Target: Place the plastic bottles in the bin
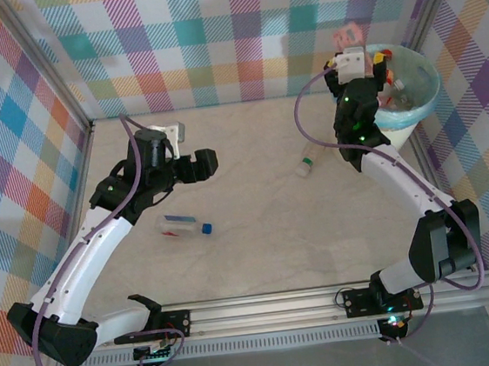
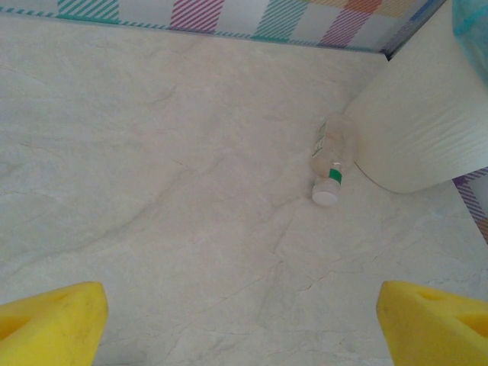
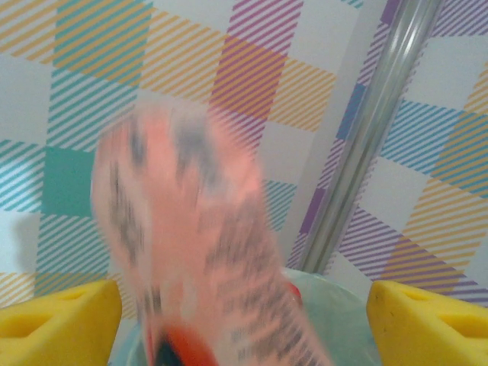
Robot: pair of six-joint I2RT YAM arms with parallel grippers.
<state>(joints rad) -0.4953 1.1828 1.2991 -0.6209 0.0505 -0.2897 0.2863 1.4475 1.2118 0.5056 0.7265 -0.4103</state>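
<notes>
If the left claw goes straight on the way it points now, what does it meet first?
Probably the bare table, short of the clear bottle with the green band lying beside the bin; depth is unclear.

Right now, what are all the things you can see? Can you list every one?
bin: one, cream-white with a blue-green liner, far right corner; bottles inside, count unclear.
blue-capped bottle: one, clear, lying mid-table.
white-capped bottle: one, clear with a green band, lying beside the bin.
pink-labelled bottle: one, blurred, at the bin's rim.
table: one, pale and marbled.
walls: colourful plaid.
left pincer: yellow fingertips, open, empty, over the table.
right pincer: yellow fingertips, open, either side of the pink-labelled bottle.
</notes>
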